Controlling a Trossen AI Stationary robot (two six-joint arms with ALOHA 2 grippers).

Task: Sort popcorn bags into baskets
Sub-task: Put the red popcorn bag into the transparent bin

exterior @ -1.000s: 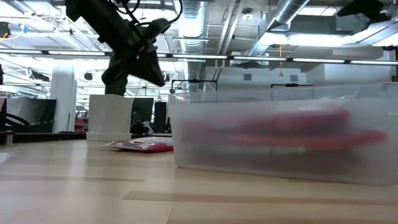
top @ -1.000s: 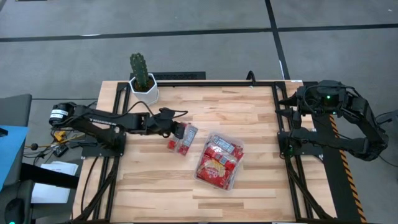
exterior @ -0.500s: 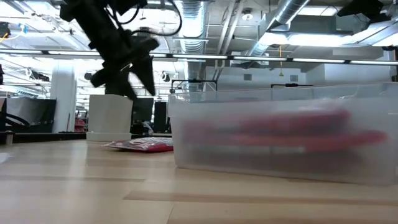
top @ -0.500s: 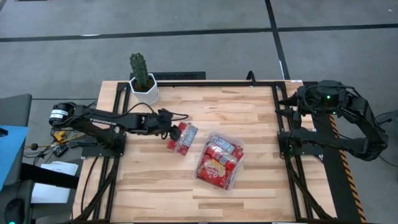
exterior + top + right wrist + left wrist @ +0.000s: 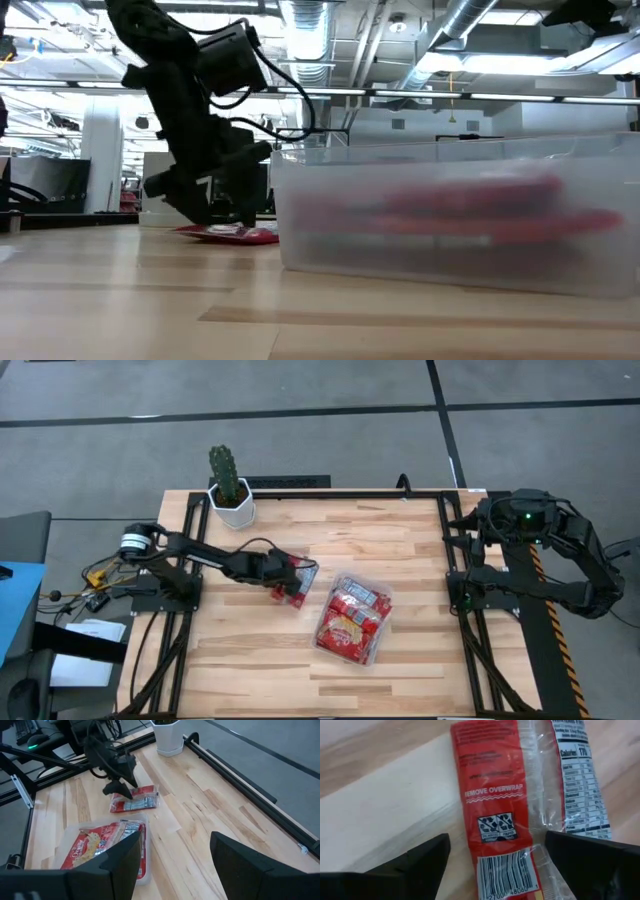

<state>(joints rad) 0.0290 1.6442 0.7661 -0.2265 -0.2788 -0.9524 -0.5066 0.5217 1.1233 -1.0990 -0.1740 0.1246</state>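
Note:
One red popcorn bag (image 5: 297, 584) in clear overwrap lies flat on the wooden table, left of the basket (image 5: 381, 651). In the left wrist view its barcode side (image 5: 492, 815) faces up. My left gripper (image 5: 495, 870) is open and low over it, one finger beside the bag and the other over it, with no touch showing. It also appears in the low view (image 5: 215, 205), just above the bag (image 5: 235, 234). The clear basket (image 5: 450, 265) holds several red bags (image 5: 350, 622). My right gripper (image 5: 172, 870) waits open at the table's right edge.
A white pot with a cactus (image 5: 231, 503) stands at the table's far left. Black frame rails (image 5: 452, 550) run along the table's left and right sides. Bare wood lies along the near side and at the far right.
My left gripper has opened and come down toward the bag on the table, and now has one finger over it. The arm has reached a little farther toward the table's right. The bag and the basket have stayed where they were.

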